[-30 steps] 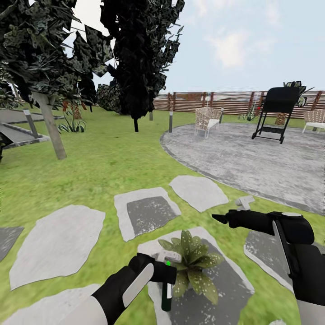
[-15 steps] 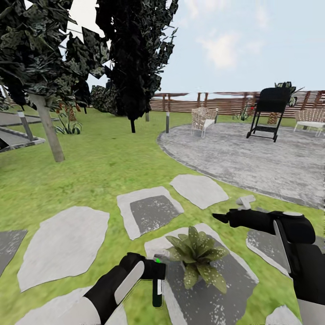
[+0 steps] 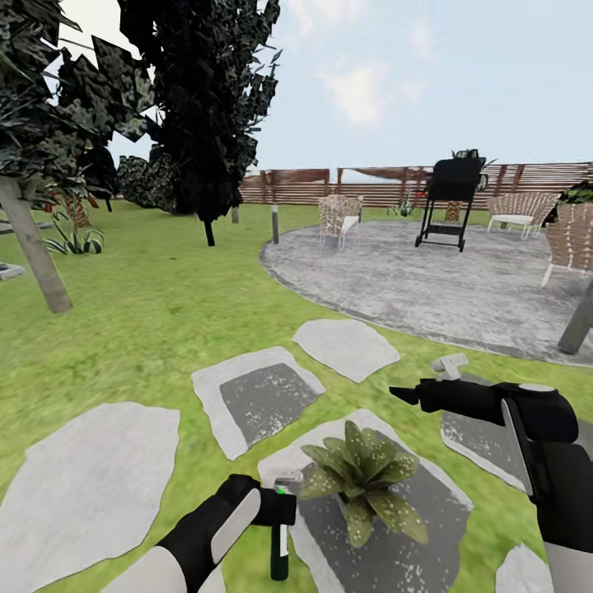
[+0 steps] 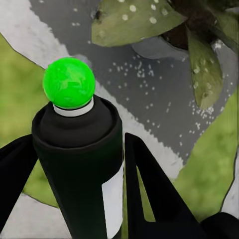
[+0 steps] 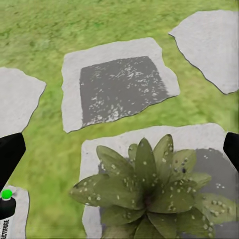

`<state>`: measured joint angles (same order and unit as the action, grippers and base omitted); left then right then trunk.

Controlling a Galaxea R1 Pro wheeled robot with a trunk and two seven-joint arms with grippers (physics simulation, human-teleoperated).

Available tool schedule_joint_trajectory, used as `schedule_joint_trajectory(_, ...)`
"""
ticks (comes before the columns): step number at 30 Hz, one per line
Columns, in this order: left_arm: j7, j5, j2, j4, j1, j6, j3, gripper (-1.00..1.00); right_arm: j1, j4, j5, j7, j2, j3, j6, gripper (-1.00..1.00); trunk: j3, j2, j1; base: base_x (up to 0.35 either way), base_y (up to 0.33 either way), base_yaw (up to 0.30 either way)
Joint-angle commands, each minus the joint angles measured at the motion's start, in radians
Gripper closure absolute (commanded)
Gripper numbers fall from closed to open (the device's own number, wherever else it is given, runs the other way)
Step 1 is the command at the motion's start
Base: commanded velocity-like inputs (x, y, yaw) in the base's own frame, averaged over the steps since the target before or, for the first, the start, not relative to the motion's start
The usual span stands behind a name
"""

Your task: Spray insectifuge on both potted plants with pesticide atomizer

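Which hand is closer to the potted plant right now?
Left. The left hand, holding the atomizer, sits right beside the plant; the right hand hovers farther off, above it.
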<state>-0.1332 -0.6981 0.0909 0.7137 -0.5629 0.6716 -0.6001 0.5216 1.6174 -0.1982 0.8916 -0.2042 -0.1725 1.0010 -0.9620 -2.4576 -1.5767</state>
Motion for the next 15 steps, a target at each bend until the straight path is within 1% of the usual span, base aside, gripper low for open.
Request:
schedule_joint_trajectory(1,-0.010,-0.010,-0.001,0.015,-0.004,0.005,-0.004,1.00,0.002,0.001,-0.010,0.010,0.000,-0.001,0.004,-1.00,-0.001,0.000,0.000,0.276,0.193,-0.231)
schedule_joint_trajectory(3,-0.008,-0.011,-0.003,0.082,-0.013,0.023,-0.004,1.00,0.006,0.001,-0.010,0.011,0.001,-0.001,0.004,-1.00,-0.001,0.000,0.000,0.281,0.187,-0.125)
schedule_joint_trajectory(4,-0.008,-0.010,-0.003,0.112,-0.020,0.044,-0.002,1.00,0.007,0.001,-0.010,0.011,0.001,-0.001,0.003,-1.00,-0.001,0.000,0.000,0.284,0.184,-0.062)
schedule_joint_trajectory(5,-0.007,-0.010,-0.006,0.142,-0.031,0.086,0.000,1.00,0.008,0.001,-0.010,0.011,0.002,0.000,0.003,-1.00,0.000,0.000,0.000,0.285,0.193,-0.032)
schedule_joint_trajectory(6,-0.007,-0.012,-0.008,0.156,-0.040,0.109,0.001,1.00,0.009,0.001,-0.010,0.011,0.003,0.000,0.003,-1.00,0.000,0.000,0.000,0.284,0.205,-0.020)
schedule_joint_trajectory(7,-0.008,-0.014,-0.009,0.166,-0.051,0.130,0.001,1.00,0.010,0.001,-0.010,0.011,0.003,0.000,0.002,-1.00,0.000,0.000,0.000,0.283,0.213,-0.013)
schedule_joint_trajectory(11,-0.012,-0.011,-0.010,0.180,-0.069,0.165,0.001,1.00,0.011,0.001,-0.010,0.010,0.003,0.001,0.002,-1.00,0.000,0.000,0.000,0.270,0.206,-0.006)
schedule_joint_trajectory(14,-0.014,-0.010,-0.011,0.182,-0.074,0.175,-0.002,1.00,0.010,0.001,-0.010,0.010,0.006,0.001,0.002,-1.00,0.000,0.000,0.000,0.117,0.080,-0.001)
schedule_joint_trajectory(15,-0.015,-0.011,-0.008,0.171,-0.075,0.182,-0.020,1.00,0.011,0.001,-0.010,0.010,0.004,0.001,0.002,-1.00,0.000,0.000,0.000,0.018,0.012,0.000)
